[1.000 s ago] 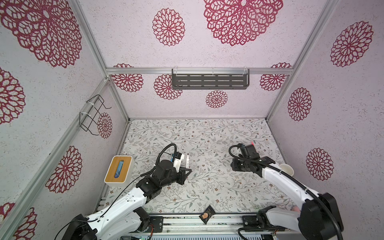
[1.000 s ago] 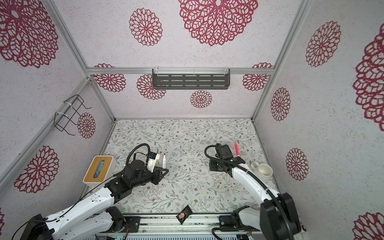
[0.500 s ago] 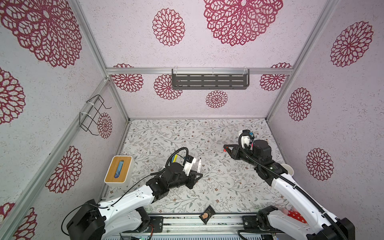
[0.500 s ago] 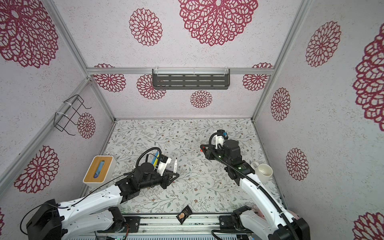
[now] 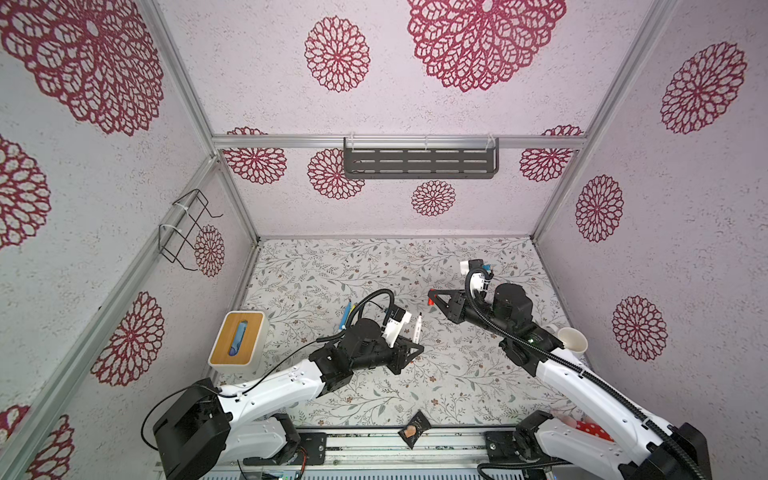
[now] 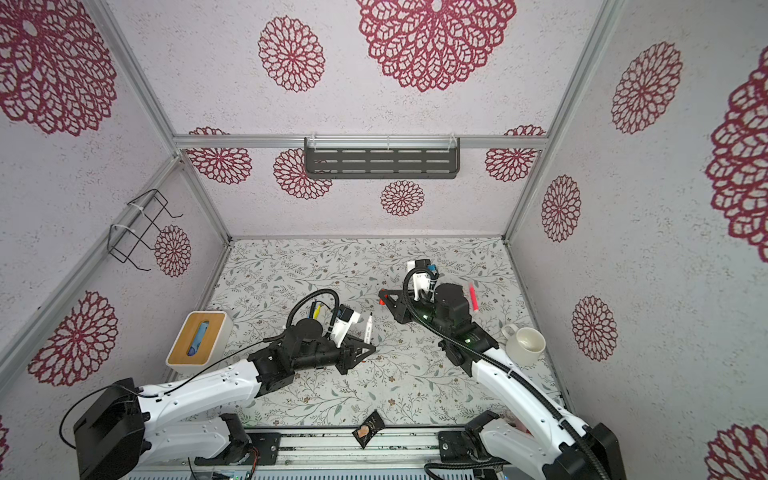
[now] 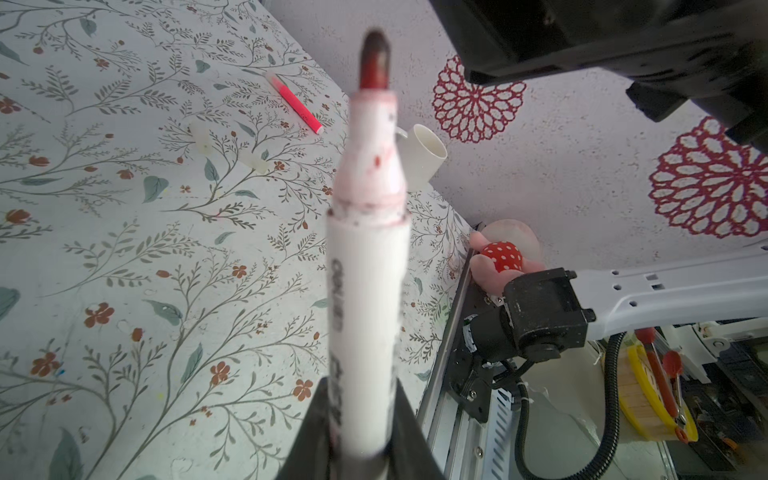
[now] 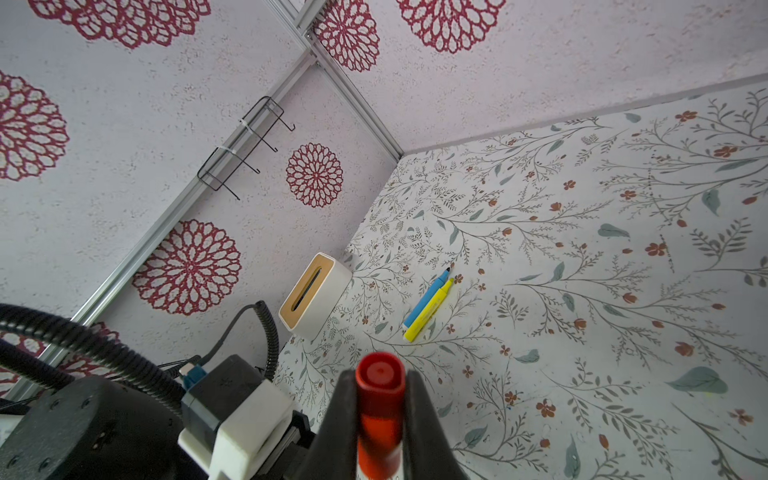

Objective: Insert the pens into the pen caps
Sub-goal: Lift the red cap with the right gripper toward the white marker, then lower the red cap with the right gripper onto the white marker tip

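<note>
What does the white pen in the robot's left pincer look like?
The pen is slim and looks like plastic. It has a white barrel with black lettering, a narrower pale neck smeared with red ink, and a dark red pointed tip. It has no cap on. The left pincer is shut on its back end, and most of the pen stands up crosswise to the fingers. Nothing else seems to touch the pen.

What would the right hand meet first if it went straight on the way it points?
Probably the left side wall; the right hand, holding the red cap, points there. Depth is unclear.
</note>
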